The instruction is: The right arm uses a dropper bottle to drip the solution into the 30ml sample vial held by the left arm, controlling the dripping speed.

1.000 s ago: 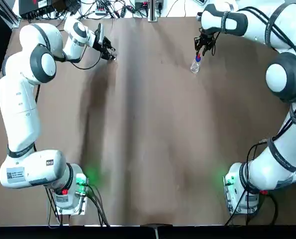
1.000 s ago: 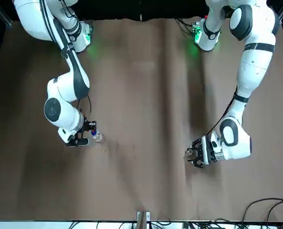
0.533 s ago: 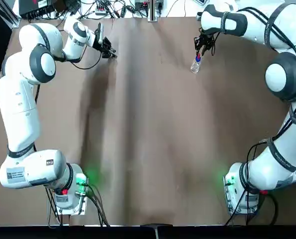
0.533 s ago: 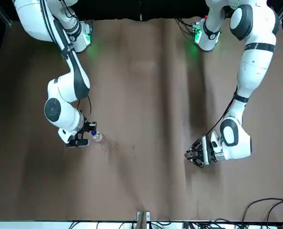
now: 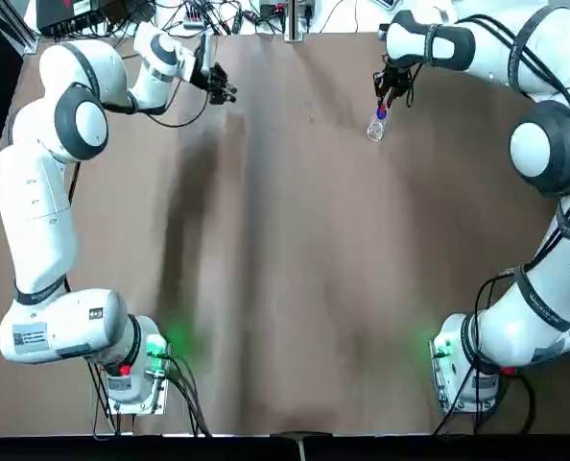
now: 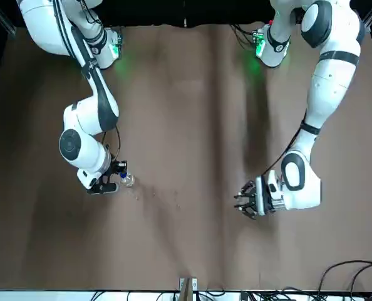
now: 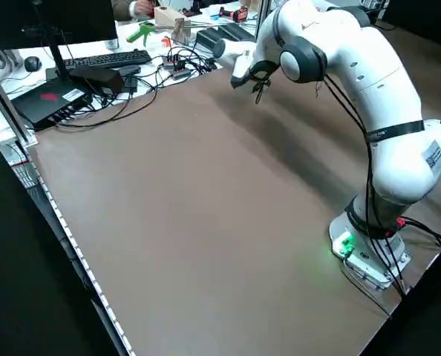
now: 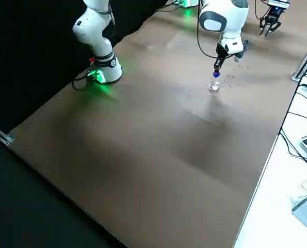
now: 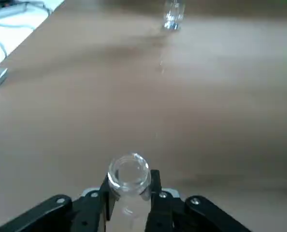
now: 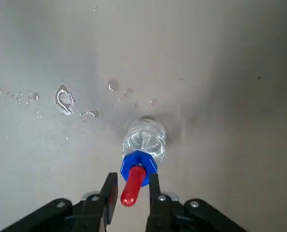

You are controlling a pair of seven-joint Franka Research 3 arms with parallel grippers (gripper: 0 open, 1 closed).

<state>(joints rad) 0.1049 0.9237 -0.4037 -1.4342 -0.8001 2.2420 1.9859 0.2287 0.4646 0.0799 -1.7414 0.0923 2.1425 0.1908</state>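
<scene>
Over the dropper bottle on the surface, my right end effector is spread; I should pinch the bulb squarely. Left of the bottle, my left end effector pinches the sample vial.

Overhead and opposing front cameras both cover the brown table and arms.

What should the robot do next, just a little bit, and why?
I think the left arm's jaws should carry the vial a bit closer to the dropper bottle at the right arm's jaws. The vial is open on top, but a wide gap lies between the two, so drips would probably miss it.
</scene>
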